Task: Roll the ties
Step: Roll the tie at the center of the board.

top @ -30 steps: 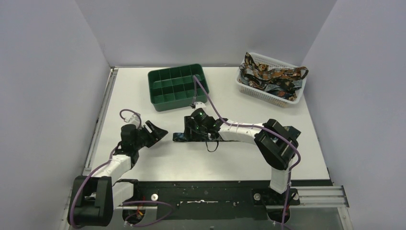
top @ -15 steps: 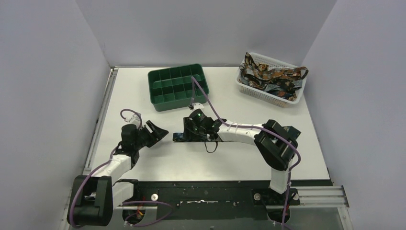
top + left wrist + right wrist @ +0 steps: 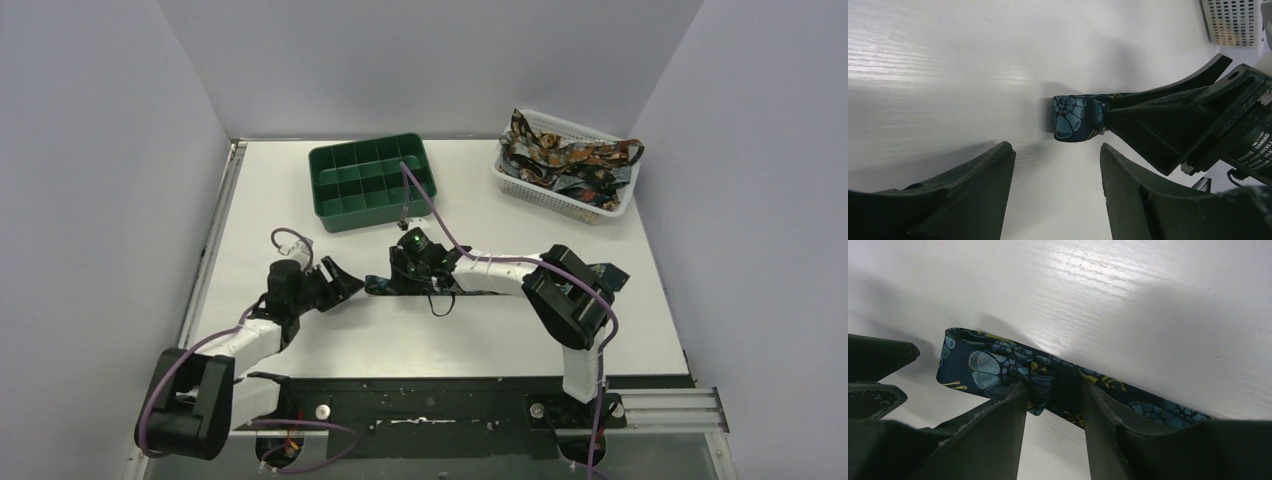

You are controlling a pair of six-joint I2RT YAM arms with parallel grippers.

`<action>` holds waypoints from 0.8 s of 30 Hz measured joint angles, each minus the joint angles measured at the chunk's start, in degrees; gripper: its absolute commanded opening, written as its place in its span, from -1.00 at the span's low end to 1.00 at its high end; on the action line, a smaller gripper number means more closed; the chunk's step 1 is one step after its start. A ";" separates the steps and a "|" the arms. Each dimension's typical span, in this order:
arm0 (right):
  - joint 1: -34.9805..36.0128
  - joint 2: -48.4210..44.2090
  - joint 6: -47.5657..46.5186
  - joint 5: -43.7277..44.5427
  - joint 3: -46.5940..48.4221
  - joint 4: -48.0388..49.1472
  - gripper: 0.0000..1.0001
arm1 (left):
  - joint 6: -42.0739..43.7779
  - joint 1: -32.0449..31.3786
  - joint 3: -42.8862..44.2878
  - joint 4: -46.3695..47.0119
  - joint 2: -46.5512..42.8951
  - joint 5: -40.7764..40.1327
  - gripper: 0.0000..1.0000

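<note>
- My right gripper [image 3: 1052, 387] straddles the tie [image 3: 978, 365] at its folded end; whether it grips, I cannot tell.
- The tie runs off rightward; my left gripper [image 3: 1055, 147], open and empty, faces that end.

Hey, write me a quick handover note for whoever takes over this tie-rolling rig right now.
Left end effector: open, empty, low over the table, facing the tie's left end.
Right end effector: astride the tie near that end, fabric bunched between its fingers; firm grip not certain.
Things: one tie stretched out on the table in front of the arms; other ties heaped in the basket; tray looks empty.
Done: one tie laid out; no finished roll in sight.
Left: roll this tie, then the rest.
</note>
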 measured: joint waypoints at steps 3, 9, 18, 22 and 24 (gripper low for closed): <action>-0.22 0.00 -0.46 -0.11 0.00 -0.04 -0.14 | 0.17 -0.70 0.00 0.50 1.11 -0.22 0.21; -0.24 0.00 -1.42 -0.24 -0.02 -0.07 -0.21 | -0.20 -1.55 0.11 3.91 5.51 -0.15 0.20; -0.26 0.00 -1.44 -0.17 -0.76 0.90 -0.23 | -2.21 -2.32 0.11 11.43 10.25 1.95 0.19; -0.26 0.00 -1.42 -0.17 -0.87 1.20 -0.23 | -2.99 -2.69 0.70 13.46 12.94 2.91 0.14; -0.26 0.00 -1.38 -0.17 -0.87 1.25 -0.23 | -3.76 -3.13 1.05 15.13 14.91 3.67 0.09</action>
